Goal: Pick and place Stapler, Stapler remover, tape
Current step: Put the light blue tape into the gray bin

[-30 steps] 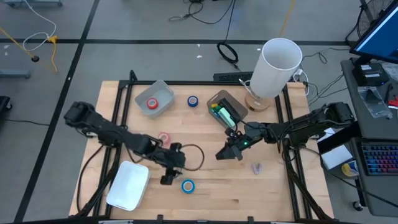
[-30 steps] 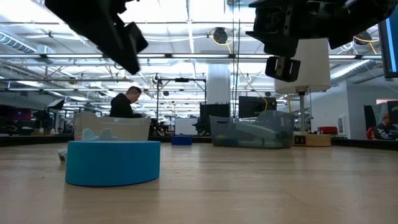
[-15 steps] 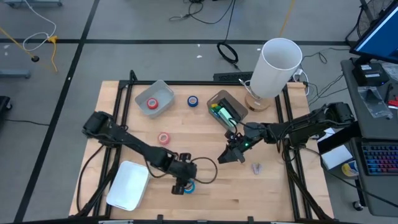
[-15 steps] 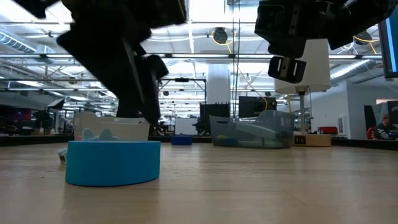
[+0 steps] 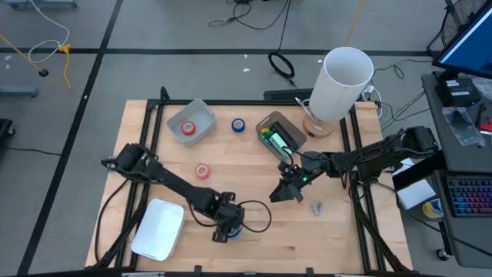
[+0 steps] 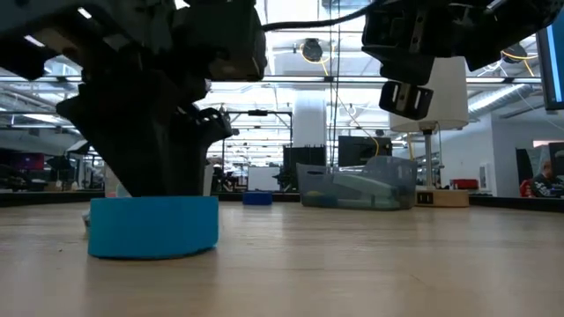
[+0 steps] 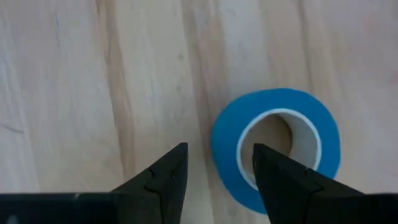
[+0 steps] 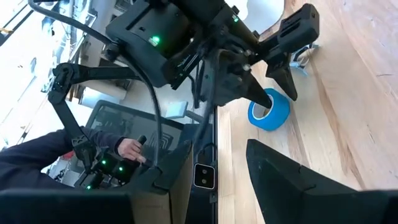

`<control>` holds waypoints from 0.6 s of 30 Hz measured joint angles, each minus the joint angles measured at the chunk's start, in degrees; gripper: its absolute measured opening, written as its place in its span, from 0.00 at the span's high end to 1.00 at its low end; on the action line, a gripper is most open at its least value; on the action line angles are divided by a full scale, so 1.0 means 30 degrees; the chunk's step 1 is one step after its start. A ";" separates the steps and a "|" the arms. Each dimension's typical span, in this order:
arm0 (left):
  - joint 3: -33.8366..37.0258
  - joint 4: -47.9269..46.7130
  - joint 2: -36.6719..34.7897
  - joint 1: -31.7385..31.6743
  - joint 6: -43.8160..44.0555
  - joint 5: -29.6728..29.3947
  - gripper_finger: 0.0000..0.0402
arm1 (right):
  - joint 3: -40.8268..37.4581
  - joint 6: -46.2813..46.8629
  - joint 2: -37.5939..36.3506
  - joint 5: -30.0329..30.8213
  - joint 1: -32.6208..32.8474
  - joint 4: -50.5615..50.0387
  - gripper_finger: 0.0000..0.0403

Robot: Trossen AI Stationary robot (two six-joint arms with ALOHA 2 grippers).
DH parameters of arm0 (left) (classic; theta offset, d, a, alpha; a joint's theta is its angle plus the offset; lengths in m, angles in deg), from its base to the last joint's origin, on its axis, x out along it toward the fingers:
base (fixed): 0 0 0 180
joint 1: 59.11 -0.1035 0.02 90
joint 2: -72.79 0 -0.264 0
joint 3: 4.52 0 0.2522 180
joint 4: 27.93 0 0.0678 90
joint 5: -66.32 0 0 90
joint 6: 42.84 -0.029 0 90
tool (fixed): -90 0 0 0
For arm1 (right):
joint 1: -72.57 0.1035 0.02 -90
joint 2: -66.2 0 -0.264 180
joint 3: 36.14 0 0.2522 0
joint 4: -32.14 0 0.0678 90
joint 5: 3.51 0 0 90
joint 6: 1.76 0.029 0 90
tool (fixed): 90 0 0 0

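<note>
Left gripper (image 7: 214,171) down over the blue tape roll (image 7: 277,146) at the table's near edge.

I see its fingers spread, one outside the roll's wall, one over the core hole, not pinching yet. Just beside sits the white tray (image 5: 157,228). Farther in, my right gripper (image 5: 281,192) hangs mid-table; its fingers are part open. Beyond lie a red roll (image 5: 202,171), another blue roll (image 5: 238,125), and a grey bin (image 5: 200,111) holding a red roll.
</note>
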 joint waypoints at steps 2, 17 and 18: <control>-0.0007 0.0160 0.0268 -0.0053 0.0003 -0.0036 0.55 | 0.0000 -0.0153 -0.0007 0.0000 0.0000 0.0000 0.64; 0.0036 0.0446 -0.1003 -0.1197 0.0767 -0.0466 0.91 | -0.0022 -0.0163 -0.0007 0.0049 0.0000 -0.0124 0.64; 0.0036 0.0442 -0.1406 -0.1402 0.0784 -0.0467 0.91 | -0.0022 -0.0168 -0.0007 0.0044 0.0000 -0.0123 0.64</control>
